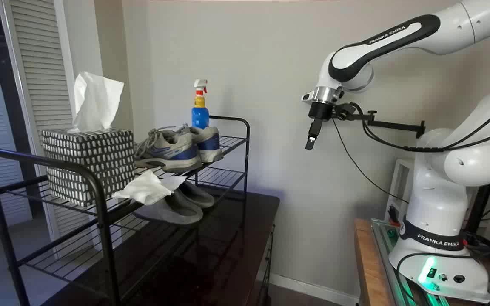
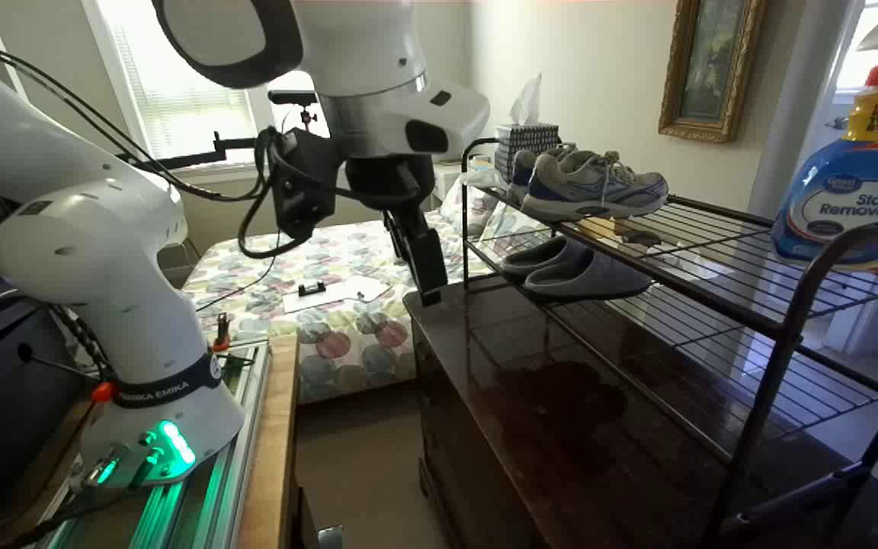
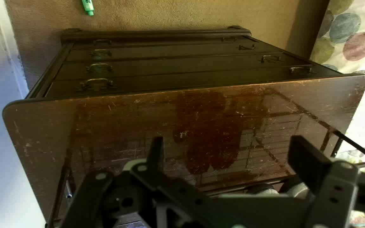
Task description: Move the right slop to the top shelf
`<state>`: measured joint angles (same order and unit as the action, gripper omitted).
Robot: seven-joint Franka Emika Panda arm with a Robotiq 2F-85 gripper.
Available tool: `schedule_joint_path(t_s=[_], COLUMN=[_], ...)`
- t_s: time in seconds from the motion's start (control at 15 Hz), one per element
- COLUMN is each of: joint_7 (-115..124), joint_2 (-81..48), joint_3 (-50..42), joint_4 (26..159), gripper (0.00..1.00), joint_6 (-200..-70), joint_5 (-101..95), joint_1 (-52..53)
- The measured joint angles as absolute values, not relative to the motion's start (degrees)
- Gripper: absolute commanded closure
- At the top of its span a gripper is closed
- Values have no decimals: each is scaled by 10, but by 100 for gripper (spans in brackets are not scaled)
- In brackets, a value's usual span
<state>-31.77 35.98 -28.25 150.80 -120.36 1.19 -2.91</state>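
Two matching grey slops lie side by side on the rack's lower wire tier in both exterior views. The right slop (image 2: 610, 276), on the robot's right-hand side, is the nearer of them here; in an exterior view the right slop (image 1: 200, 195) is partly covered by its mate (image 1: 172, 209). Above them runs the top shelf (image 2: 702, 238), a black wire grid with rails. My gripper (image 1: 310, 144) hangs in the air well apart from the rack. In the wrist view the gripper (image 3: 227, 139) is open with nothing between its fingers. Two shoe ends (image 3: 296, 190) peep out low there; which pair is unclear.
Grey-and-blue sneakers (image 1: 168, 151), a patterned tissue box (image 1: 87, 163), a crumpled tissue (image 1: 147, 188) over the front edge and a spray bottle (image 2: 847, 183) occupy the top shelf. The rack stands on a dark dresser (image 2: 515, 366). A bed (image 2: 347, 305) lies beyond.
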Motion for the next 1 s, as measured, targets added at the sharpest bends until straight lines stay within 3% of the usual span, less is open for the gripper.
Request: schedule_joint_path(t_s=[0.73,1.0], joint_7=[-318,-275], joint_2=[359,357], joint_3=[-276,-231], joint_4=[1508,1548], gripper=[0,0], joint_6=[-1204,-1284], joint_5=[12,25], joint_1=[-34,-40])
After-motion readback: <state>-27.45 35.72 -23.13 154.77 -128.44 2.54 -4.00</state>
